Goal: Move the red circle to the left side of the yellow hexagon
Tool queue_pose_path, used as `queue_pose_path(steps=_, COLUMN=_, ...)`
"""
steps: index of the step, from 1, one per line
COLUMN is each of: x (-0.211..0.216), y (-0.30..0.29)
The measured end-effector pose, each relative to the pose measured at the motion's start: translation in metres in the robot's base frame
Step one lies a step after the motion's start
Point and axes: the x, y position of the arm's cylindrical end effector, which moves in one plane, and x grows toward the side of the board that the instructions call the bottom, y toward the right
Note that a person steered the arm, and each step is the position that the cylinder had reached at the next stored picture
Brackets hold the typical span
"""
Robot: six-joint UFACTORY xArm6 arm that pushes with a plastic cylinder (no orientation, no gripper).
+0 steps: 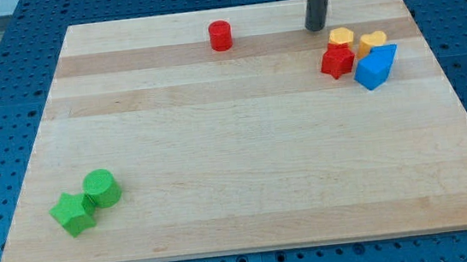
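The red circle stands alone near the view's top, a little left of centre. The yellow hexagon sits at the upper right, touching a red star just below it. My tip is at the view's top right, just above and left of the yellow hexagon and well to the right of the red circle, touching neither.
A yellow heart and a blue block cluster right of the hexagon and red star. A green circle and a green star sit at the lower left. The wooden board lies on a blue pegboard.
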Motion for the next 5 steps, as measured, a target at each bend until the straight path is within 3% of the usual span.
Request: queue_pose_path(steps=5, x=-0.022, y=-0.187)
